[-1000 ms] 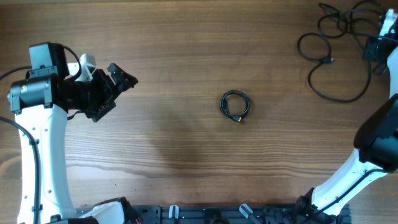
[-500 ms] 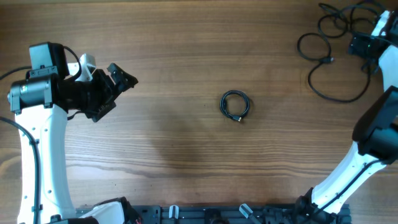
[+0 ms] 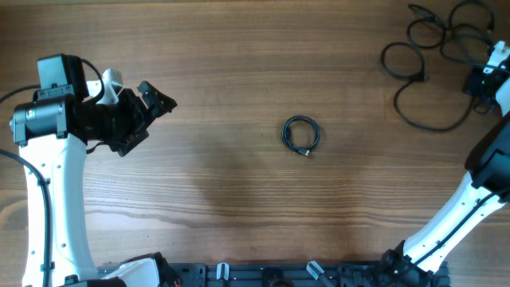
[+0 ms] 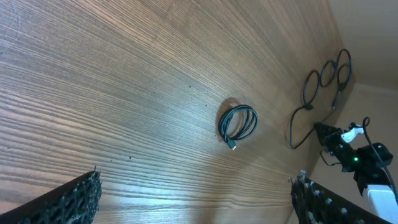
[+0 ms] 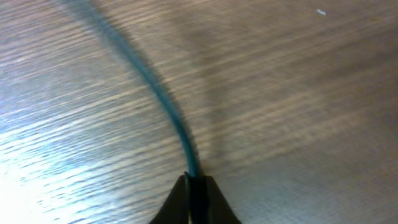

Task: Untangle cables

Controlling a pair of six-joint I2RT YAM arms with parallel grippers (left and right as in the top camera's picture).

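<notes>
Your right gripper (image 5: 193,185) is squeezing shut on a thin black cable (image 5: 153,93) lying in loose loops. Your left gripper (image 3: 150,118) is hanging wide open, holding nothing.

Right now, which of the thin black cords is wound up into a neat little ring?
The small coiled black cord, alone in the middle; the loose black cords sprawl in open loops at the far right.

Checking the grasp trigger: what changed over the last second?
The right gripper edged left, then drew back toward its base side and shut on a strand of the loose cables. The left gripper stayed open and parked; the coiled bundle did not move.
</notes>
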